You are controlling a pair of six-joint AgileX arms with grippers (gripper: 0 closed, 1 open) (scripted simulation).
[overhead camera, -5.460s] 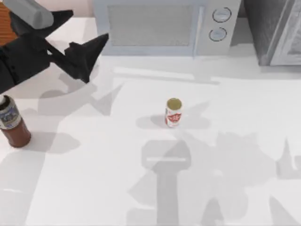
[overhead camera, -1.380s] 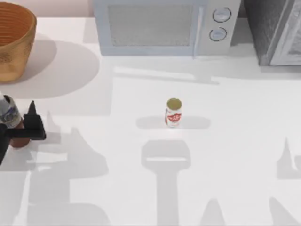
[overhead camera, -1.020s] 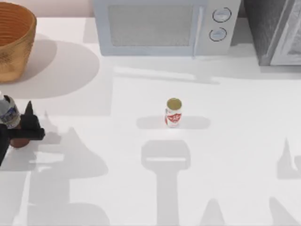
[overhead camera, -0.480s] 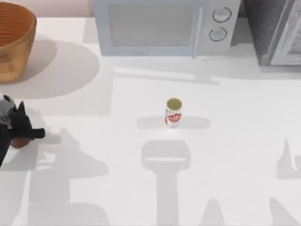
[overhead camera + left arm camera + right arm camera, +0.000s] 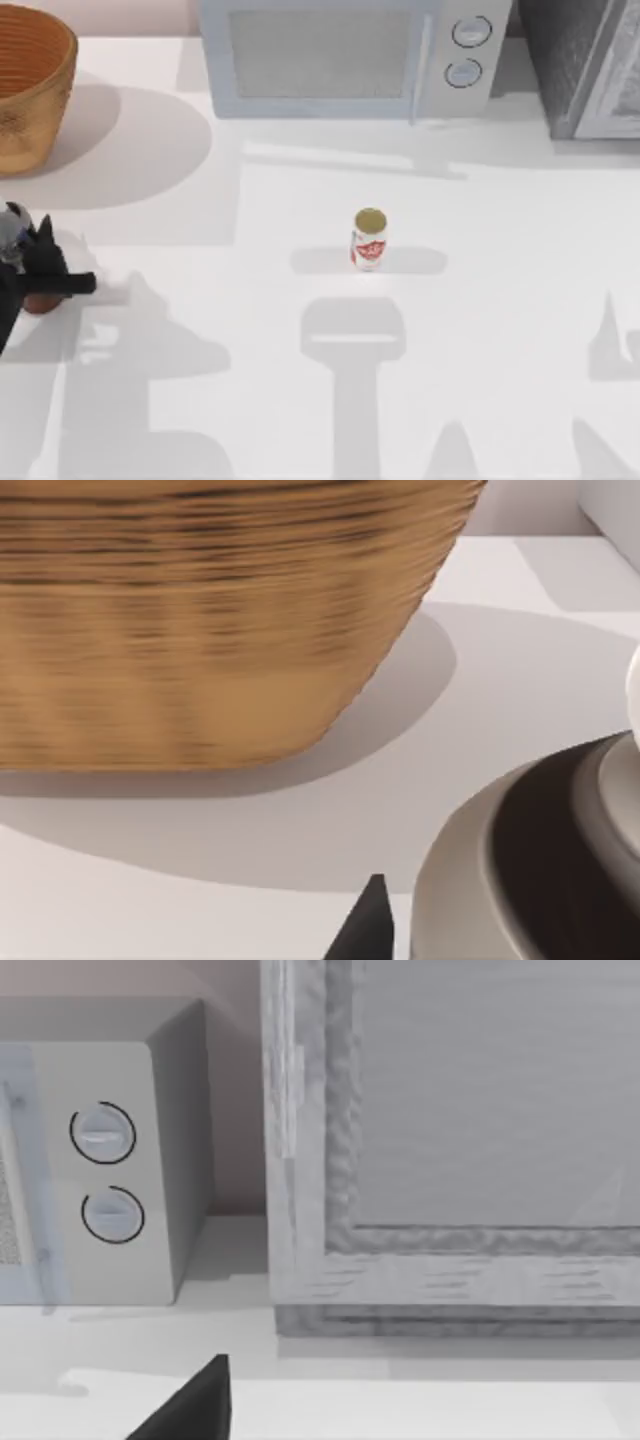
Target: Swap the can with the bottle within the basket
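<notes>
The can (image 5: 369, 240), white and red with a dull gold top, stands upright on the table's middle. The reddish-brown bottle (image 5: 38, 300) stands at the table's left edge, mostly covered by my left gripper (image 5: 24, 264), which is shut on the bottle. One dark fingertip (image 5: 368, 925) shows in the left wrist view beside the bottle's top (image 5: 520, 870). The woven basket (image 5: 30, 90) stands at the back left, beyond the bottle, and its golden-brown wall (image 5: 200, 630) looms close in the left wrist view. A dark fingertip (image 5: 195, 1405) of my right gripper shows in the right wrist view.
A microwave (image 5: 340, 55) stands along the back, with its two dials (image 5: 105, 1175) showing in the right wrist view. A grey cabinet (image 5: 590, 65) fills the back right corner. White tabletop stretches between the bottle and the can.
The left arm has come down from beside the basket to the bottle. Then its finger moved in against the bottle. The can has not moved.
</notes>
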